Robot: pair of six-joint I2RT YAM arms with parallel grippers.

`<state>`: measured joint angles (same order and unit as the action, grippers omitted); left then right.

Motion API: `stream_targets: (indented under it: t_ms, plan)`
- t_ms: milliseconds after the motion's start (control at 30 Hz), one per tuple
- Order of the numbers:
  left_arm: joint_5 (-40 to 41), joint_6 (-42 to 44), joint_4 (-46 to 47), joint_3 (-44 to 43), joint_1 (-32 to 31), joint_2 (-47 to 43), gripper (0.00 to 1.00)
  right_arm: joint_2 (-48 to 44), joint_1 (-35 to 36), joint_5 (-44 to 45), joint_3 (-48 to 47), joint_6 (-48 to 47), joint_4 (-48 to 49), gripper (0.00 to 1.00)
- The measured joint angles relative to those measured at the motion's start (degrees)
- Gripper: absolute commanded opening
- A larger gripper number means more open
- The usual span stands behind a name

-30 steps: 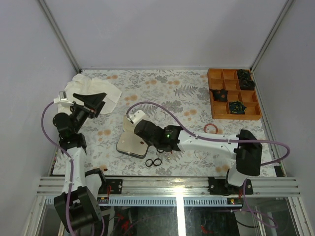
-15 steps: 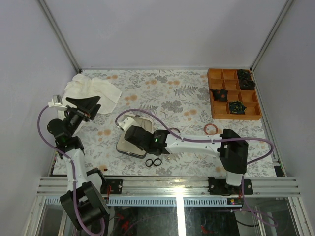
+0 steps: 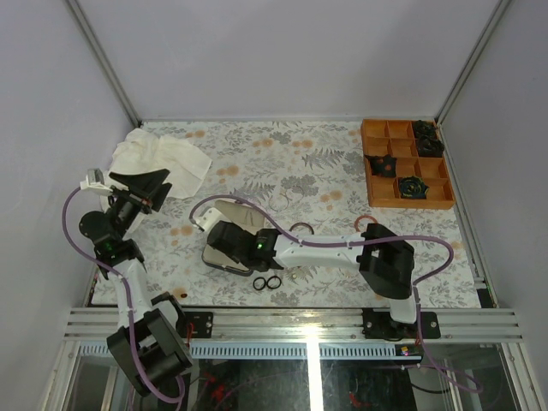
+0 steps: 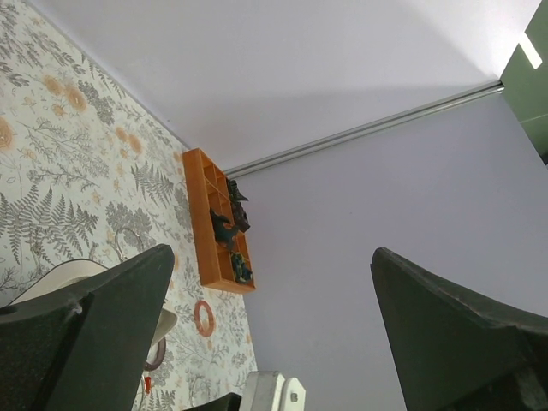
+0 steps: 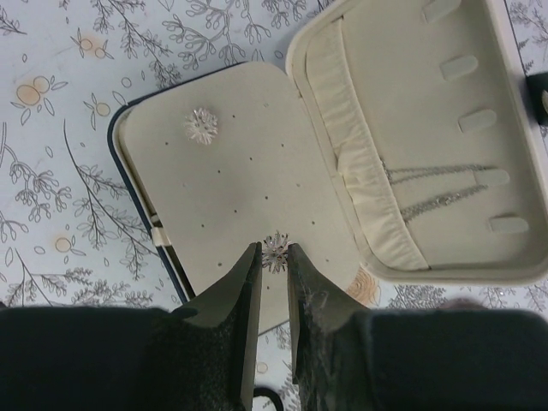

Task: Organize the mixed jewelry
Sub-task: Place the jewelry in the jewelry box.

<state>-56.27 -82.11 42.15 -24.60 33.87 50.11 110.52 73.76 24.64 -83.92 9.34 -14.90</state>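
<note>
In the right wrist view my right gripper [image 5: 274, 253] is shut on a tiny silver snowflake earring [image 5: 276, 250], pinched at the fingertips just above the cream pin panel [image 5: 248, 184] of the open navy case. A matching snowflake [image 5: 203, 126] sits on that panel. Thin silver chains [image 5: 432, 193] hang in the lid. From above, the right gripper [image 3: 221, 247] is over the case [image 3: 224, 209]. Two small black rings [image 3: 266, 282] lie in front of it and a dark bangle [image 3: 300, 229] behind the arm. My left gripper [image 3: 141, 184] is open, raised at the left, and holds nothing.
An orange divided tray [image 3: 374, 167] with black rosettes stands at the back right. A white cloth [image 3: 163, 158] lies at the back left. A reddish bangle [image 4: 204, 318] rests on the floral mat near the right arm. Thin wire hoops [image 3: 281, 202] lie behind the case.
The right arm has swung left, carrying the earring over the case's pin panel. The left arm has drawn back a little toward the left wall, still open.
</note>
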Motion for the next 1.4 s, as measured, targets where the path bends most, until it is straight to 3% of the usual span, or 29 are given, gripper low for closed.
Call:
stream_targets:
  t_ms: [667, 1400]
  plan:
    - [-2.54, -3.15, 4.61, 0.33, 2.75, 0.48, 1.00, 8.28, 0.00, -0.11, -5.29, -3.30, 2.40, 0.21]
    - [-2.91, -3.82, 5.64, 0.44, 3.69, 1.05, 1.00, 8.59, -2.16, -0.11, -5.31, -3.61, 2.43, 0.21]
